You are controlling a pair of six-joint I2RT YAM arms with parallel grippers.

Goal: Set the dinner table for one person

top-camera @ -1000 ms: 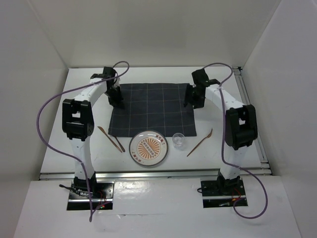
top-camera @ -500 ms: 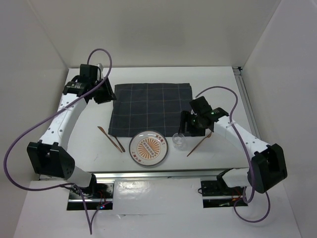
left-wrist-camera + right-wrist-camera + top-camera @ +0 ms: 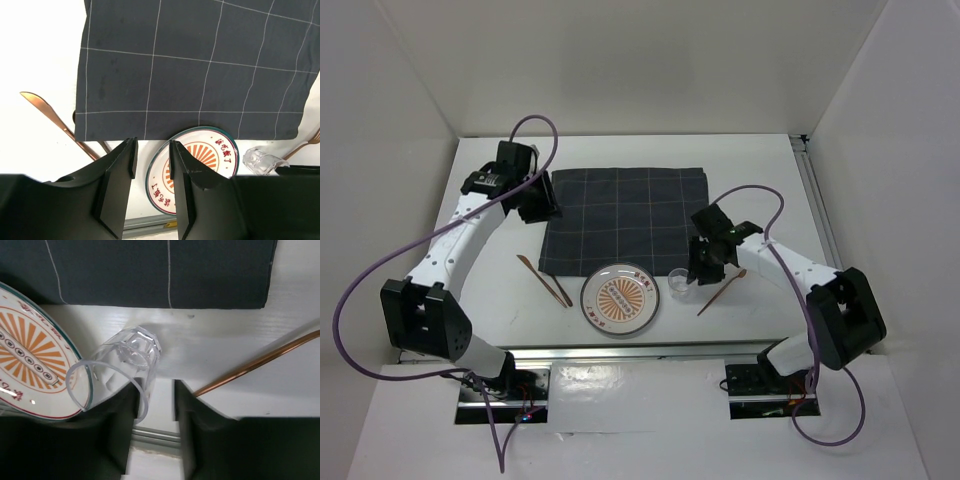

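The white dinner table [image 3: 490, 290] holds a dark navy grid cloth [image 3: 625, 220]. In front of it lie an orange-patterned plate [image 3: 621, 300], a clear glass [image 3: 680, 283], a copper knife [image 3: 545, 280] on the left and a copper fork [image 3: 723, 287] on the right. My left gripper [image 3: 535, 200] hovers open and empty at the cloth's left edge. Its wrist view shows its jaws [image 3: 151, 150] above the plate [image 3: 200, 165] and cloth [image 3: 200, 75]. My right gripper [image 3: 705, 262] is low and open. The glass [image 3: 125, 370] lies just left of its gap [image 3: 155, 400], the rim against the left finger.
A metal rail [image 3: 620, 348] runs along the table's near edge, another along the right side [image 3: 820, 200]. White walls enclose the left, back and right. The fork handle [image 3: 260, 362] lies just right of my right fingers. The plate rim [image 3: 35, 355] is close to the glass's left side.
Both grippers have left the cloth's far corners. The right gripper came forward and left down to the glass. The left arm swung out left, then back toward the cloth's left edge.
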